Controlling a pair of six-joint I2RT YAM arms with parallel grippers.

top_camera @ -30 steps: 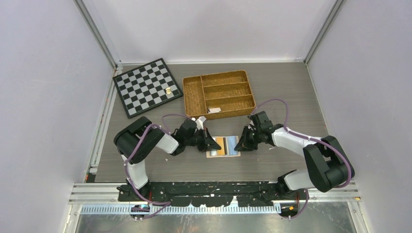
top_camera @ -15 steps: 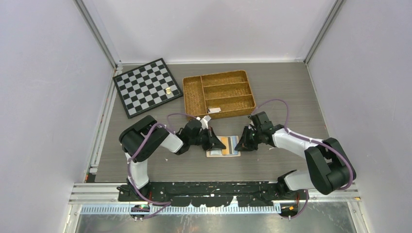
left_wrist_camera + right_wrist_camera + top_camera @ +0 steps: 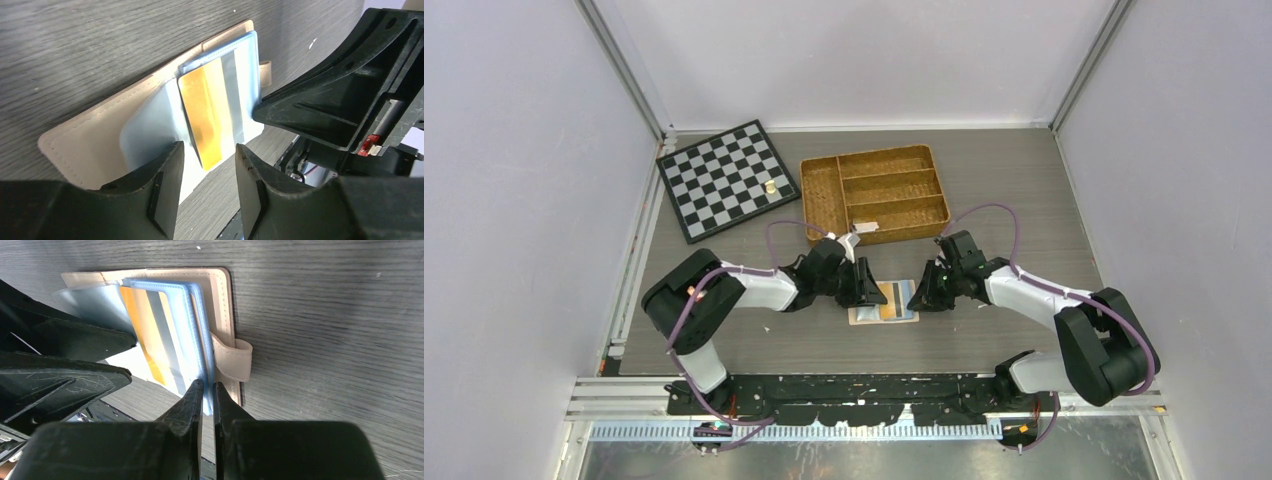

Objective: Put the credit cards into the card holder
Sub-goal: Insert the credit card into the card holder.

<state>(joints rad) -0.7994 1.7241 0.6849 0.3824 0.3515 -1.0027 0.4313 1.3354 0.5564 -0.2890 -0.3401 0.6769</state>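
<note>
Top view: the holder (image 3: 889, 310) lies open mid-table, with a wicker tray (image 3: 874, 195) at its 12 o'clock and a chessboard (image 3: 729, 180) at 11. The left gripper (image 3: 871, 292) reaches in low from 9 o'clock, the right gripper (image 3: 921, 293) from 3.

Left wrist: jaws part-open astride the sleeved orange card (image 3: 207, 117), not touching it.

Right wrist: jaws narrow, pinching the holder's clear sleeves (image 3: 170, 325) at their 3 o'clock edge.
</note>
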